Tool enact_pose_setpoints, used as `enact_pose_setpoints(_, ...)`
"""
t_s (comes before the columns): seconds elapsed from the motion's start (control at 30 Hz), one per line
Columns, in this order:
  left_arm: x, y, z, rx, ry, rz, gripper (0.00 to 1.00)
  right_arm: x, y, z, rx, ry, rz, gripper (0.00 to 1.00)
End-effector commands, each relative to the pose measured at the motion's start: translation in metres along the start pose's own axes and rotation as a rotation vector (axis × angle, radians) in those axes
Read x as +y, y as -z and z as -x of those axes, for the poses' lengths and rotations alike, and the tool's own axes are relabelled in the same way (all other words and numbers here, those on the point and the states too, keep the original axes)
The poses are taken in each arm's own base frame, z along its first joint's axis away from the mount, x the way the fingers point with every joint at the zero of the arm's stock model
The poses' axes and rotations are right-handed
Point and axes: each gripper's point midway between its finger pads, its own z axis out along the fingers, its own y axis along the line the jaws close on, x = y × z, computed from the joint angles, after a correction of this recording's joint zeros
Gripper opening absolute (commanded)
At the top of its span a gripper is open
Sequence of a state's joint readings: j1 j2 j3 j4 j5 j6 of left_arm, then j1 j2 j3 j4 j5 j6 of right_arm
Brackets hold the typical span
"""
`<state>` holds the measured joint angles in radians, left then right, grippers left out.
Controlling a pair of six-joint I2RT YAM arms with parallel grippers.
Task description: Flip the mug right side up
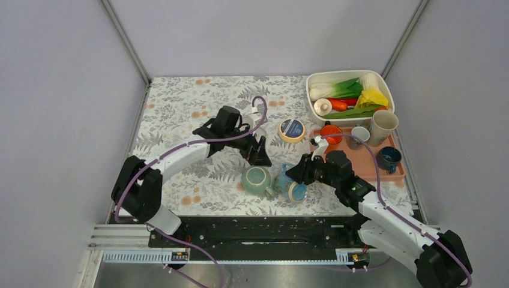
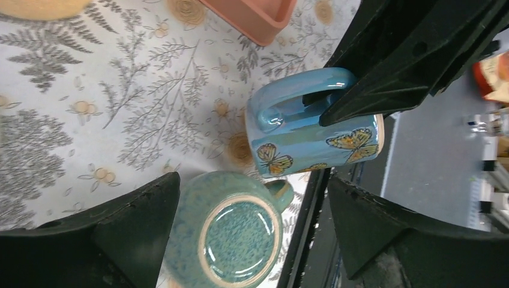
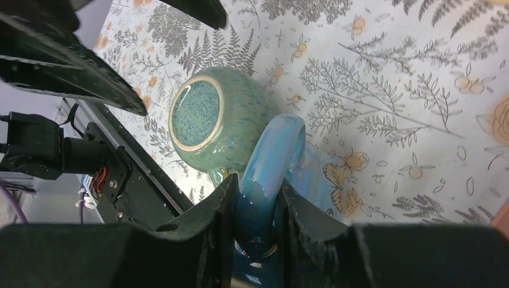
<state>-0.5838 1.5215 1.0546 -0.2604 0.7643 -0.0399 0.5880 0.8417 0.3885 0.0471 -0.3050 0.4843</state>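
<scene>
A green speckled mug (image 1: 257,180) stands upside down on the floral cloth, base up. It also shows in the left wrist view (image 2: 231,234) and the right wrist view (image 3: 210,120). A blue butterfly mug (image 1: 291,187) is held tilted right beside it, handle up (image 2: 306,135). My right gripper (image 1: 302,173) is shut on the blue mug's handle (image 3: 270,156); the gripper (image 3: 258,198) pinches the loop. My left gripper (image 1: 259,155) is open and empty, hovering just above and behind the green mug, its jaws (image 2: 253,179) spread wider than the mug.
A salmon tray (image 1: 360,161) at the right holds a dark blue cup (image 1: 389,157), a beige cup (image 1: 383,126) and an orange item (image 1: 331,132). A white bin of vegetables (image 1: 348,96) stands behind it. A round tin (image 1: 292,130) lies mid-table. The black front rail (image 1: 258,231) is close to the mugs.
</scene>
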Motion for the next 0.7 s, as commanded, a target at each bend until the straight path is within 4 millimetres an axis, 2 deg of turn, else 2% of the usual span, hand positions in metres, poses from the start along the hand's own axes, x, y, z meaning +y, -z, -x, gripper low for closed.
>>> enact_pose_setpoints(0.0, -0.024, -0.013, 0.012, -0.043, 0.045, -0.155, 0.96, 0.044, 0.01, 0.056, -0.185, 0.17, 0.152, 0.0)
enact_pose_setpoints(0.13, -0.026, -0.022, 0.005, -0.041, 0.109, -0.203, 0.96, 0.052, 0.018, 0.069, -0.239, 0.19, 0.166, 0.0)
enact_pose_setpoints(0.37, -0.029, -0.033, 0.01, -0.036, 0.178, -0.264, 0.93, 0.07, 0.038, 0.098, -0.356, 0.22, 0.192, 0.0)
enact_pose_setpoints(0.57, -0.048, -0.031, 0.015, -0.045, 0.192, -0.351, 0.88, 0.08, 0.052, 0.12, -0.437, 0.253, 0.189, 0.0)
enact_pose_setpoints(0.67, -0.065, -0.024, 0.02, -0.063, 0.184, -0.422, 0.8, 0.083, 0.055, 0.126, -0.464, 0.261, 0.194, 0.0)
